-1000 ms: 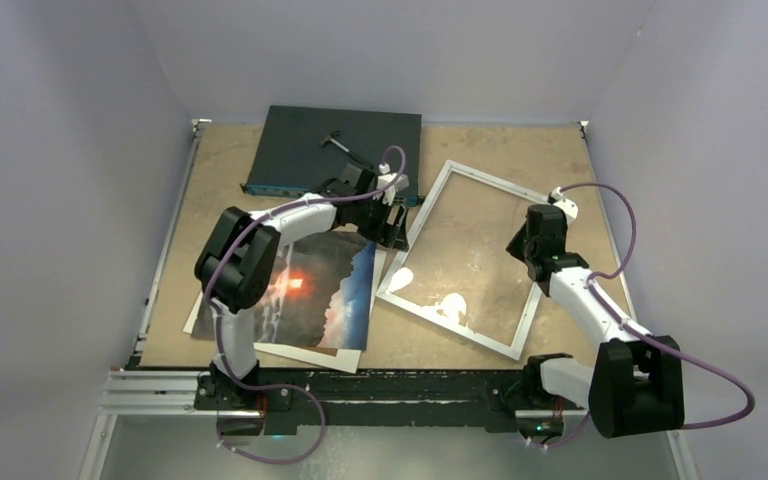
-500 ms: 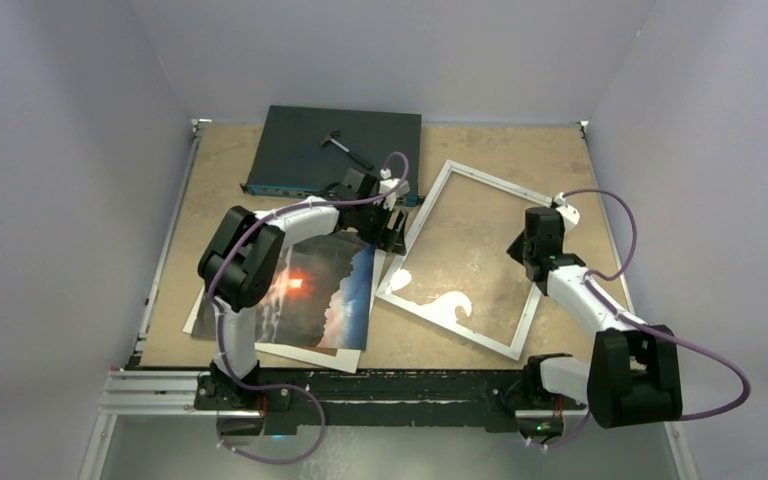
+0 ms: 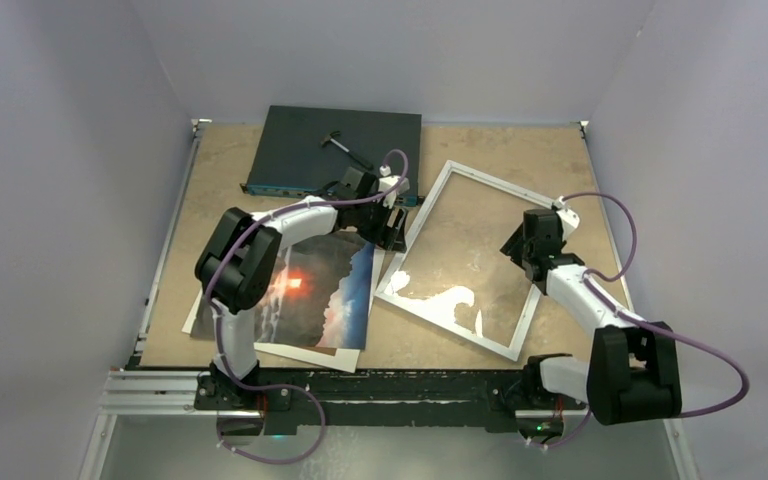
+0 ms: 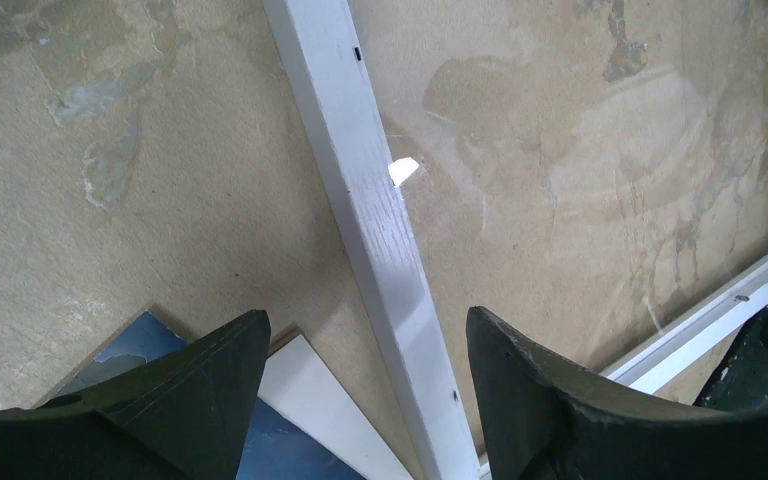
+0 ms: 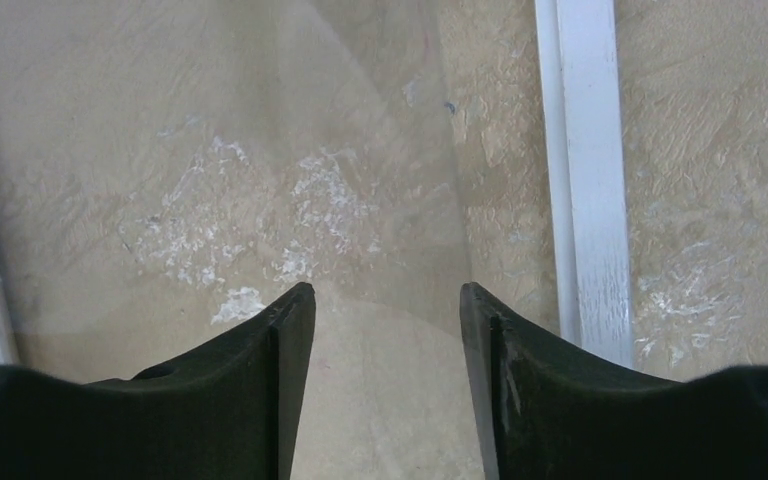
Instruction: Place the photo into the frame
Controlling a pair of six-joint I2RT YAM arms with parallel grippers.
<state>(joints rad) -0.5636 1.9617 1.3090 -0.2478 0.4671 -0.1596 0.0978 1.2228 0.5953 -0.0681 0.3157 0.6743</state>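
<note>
Here, the left arm rises from its base at the near left corner of the surface (image 3: 220,170), folds at the elbow above the photo (image 3: 315,295) and stretches toward the middle. Its left end effector (image 3: 395,238) points down over the frame's left rail. In the left wrist view, the left end effector (image 4: 365,325) is released. Its 2 fingers (image 4: 210,390) straddle the white rail of the frame (image 4: 380,230) with bare gaps on both sides.

The right arm climbs from the near right corner and bends inward. The right end effector (image 3: 517,250) hangs over the right part of the frame (image 3: 495,180). Seen from its wrist, the right end effector (image 5: 385,290) is also released, with nothing between its fingers. It is above the glass, and the frame's right rail (image 5: 590,180) lies just beside it.

The frame lies flat and skewed at centre right, and the surface shows through its pane. The photo lies flat near the near left corner on a white sheet (image 3: 310,352), just beside the frame's left rail.

In all there are 2 arms, 1 photo, 1 frame and 1 dark box (image 3: 300,150) at the far edge, with a small tool (image 3: 345,145) on it.
</note>
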